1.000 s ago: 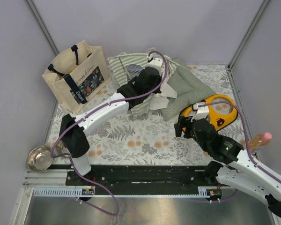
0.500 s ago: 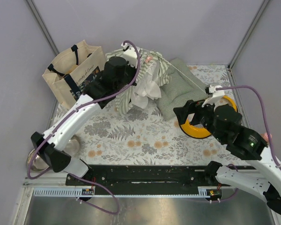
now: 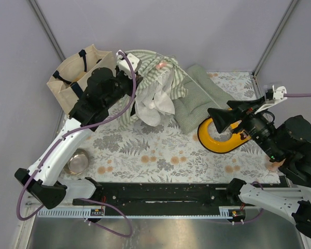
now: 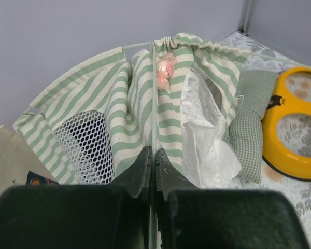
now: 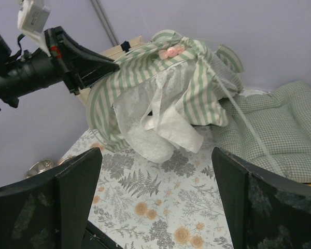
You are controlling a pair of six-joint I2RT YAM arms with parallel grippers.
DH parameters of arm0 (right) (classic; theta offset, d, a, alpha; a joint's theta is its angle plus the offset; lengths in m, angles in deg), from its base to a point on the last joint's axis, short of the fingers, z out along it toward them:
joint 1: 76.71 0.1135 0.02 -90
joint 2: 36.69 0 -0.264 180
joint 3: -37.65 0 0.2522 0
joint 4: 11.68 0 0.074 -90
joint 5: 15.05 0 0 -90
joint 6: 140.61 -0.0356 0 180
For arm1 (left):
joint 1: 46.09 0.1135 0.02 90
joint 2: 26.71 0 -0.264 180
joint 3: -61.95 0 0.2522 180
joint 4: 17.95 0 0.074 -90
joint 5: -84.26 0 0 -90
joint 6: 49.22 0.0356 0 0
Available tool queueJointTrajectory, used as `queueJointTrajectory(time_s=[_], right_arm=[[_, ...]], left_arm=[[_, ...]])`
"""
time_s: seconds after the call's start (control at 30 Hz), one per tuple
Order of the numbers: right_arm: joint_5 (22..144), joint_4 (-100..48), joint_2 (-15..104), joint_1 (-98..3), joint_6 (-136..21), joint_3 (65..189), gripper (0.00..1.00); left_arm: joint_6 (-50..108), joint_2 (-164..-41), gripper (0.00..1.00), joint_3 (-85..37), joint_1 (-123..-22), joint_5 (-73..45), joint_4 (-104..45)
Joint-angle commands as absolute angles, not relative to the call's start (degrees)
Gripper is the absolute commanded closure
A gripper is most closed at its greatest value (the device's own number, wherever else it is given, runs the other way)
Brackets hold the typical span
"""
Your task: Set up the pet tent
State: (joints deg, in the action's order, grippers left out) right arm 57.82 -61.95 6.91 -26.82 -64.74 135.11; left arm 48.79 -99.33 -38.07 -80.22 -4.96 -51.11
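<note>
Count, present: one pet tent (image 3: pixel 155 78), one beige tote bag (image 3: pixel 62 88), one green checked cushion (image 3: pixel 197 101), one yellow two-well dish (image 3: pixel 212 140), two steel bowls (image 3: pixel 76 162), two arms, the left arm (image 3: pixel 62 148) and the right arm (image 3: pixel 300 145).

I see the tent (image 3: pixel 168 85) at the back of the table (image 3: pixel 145 150). The tote (image 3: pixel 67 85) stands just left of the tent. The cushion (image 3: pixel 197 101) lies right of the tent, with the tent's cloth overlapping its edge. The dish (image 3: pixel 210 142) lies further right and nearer me. The bowls sit well apart from the tent, left and nearer me.
</note>
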Motion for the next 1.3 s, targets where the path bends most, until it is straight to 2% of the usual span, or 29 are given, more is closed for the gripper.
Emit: queueJointTrajectory(time_s=[0.0,0.13,0.37,0.63,0.87,1.03,1.27], right_arm=[[51.3,-64.1,4.8,-26.7,-63.9,135.4,0.04],[48.3,-65.3,2.6,-26.7,-64.0,133.0,0.02],[43.7,-70.6,0.6,-26.7,-65.5,127.4,0.01],[43.0,-76.5,1.8,-26.7,-69.2,124.2,0.01],[49.5,-78.4,3.7,-26.7,-69.8,122.0,0.05],[47.9,-79.3,4.6,-26.7,-71.7,120.1,0.01],[49.8,-81.3,5.8,-26.7,-73.9,119.9,0.01]], left_arm=[[54.2,-95.7,1.0,-36.8,-78.5,-19.3,-40.2],[54.5,-97.6,1.0,-37.7,-75.7,-22.0,-36.2],[42.9,-101.7,1.0,-34.5,-64.8,-40.9,-17.6],[44.4,-104.5,1.0,-33.5,-62.6,-44.9,-16.8],[48.5,-107.5,1.0,-27.6,-57.0,-53.4,-8.9],[50.2,-110.5,1.0,-27.5,-52.8,-61.2,-8.4],[53.5,-110.9,1.0,-25.9,-49.7,-61.5,-9.4]])
